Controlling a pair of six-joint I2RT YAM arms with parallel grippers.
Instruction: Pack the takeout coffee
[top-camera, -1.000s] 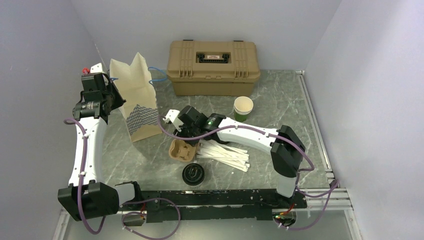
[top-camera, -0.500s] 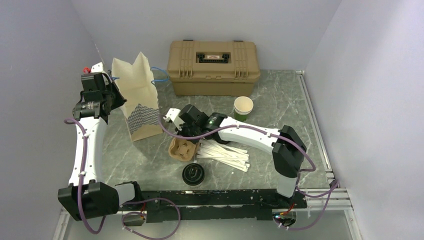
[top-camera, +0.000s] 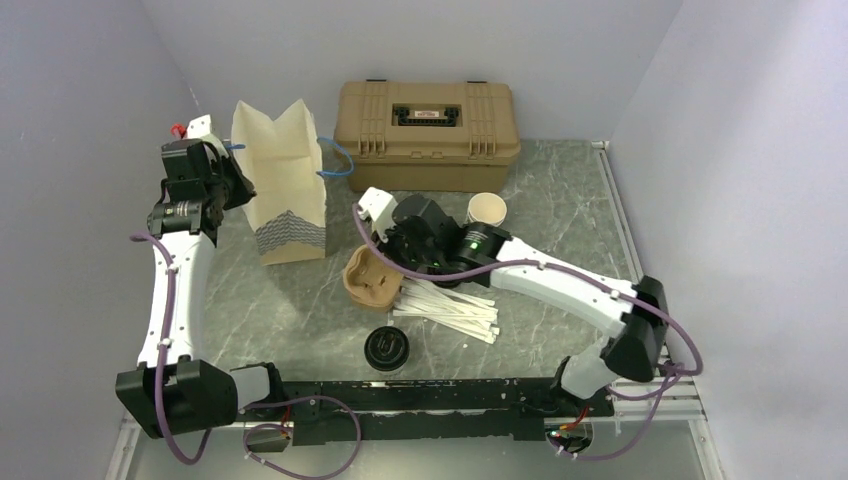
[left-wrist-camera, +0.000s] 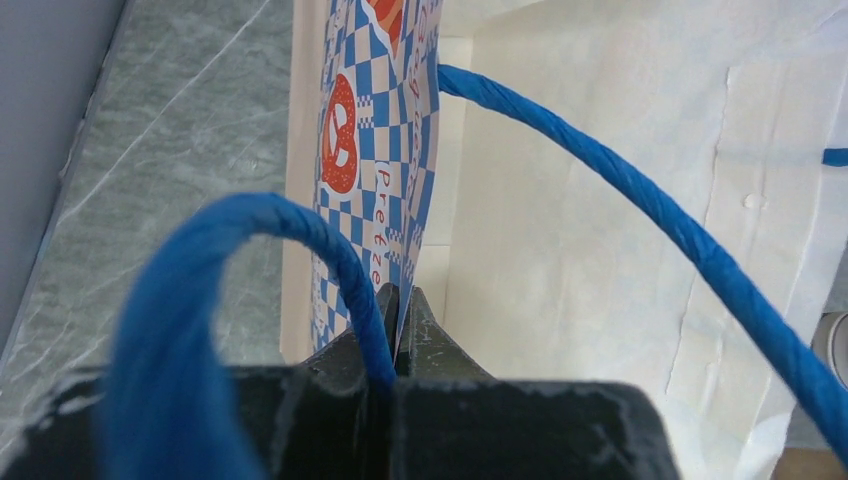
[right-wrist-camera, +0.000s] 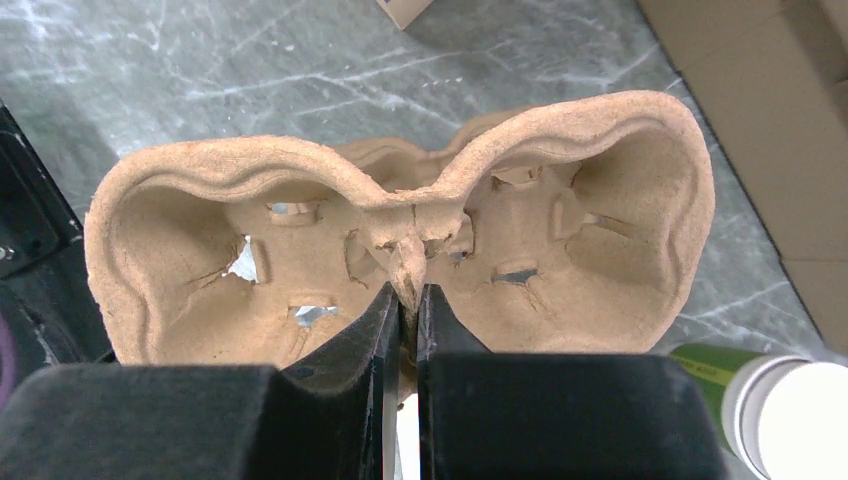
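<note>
Right fingers (right-wrist-camera: 375, 330) pinch pulp cup carrier (right-wrist-camera: 560, 220); left fingers (left-wrist-camera: 425, 335) pinch bag (left-wrist-camera: 560, 200) rim.

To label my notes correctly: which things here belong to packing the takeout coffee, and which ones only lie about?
For the job: takeout coffee, paper bag, cup carrier.
Lying about: green cup, white sticks, tan case.

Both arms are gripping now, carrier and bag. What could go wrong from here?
1. The right gripper pinches the cup carrier only at its thin centre rim, so the pulp may tear or the carrier may swing.
2. The left gripper holds the paper bag by one edge, so the bag could tip or its mouth could fold.
3. The green cup stands right beside the right arm and could get knocked.
</note>
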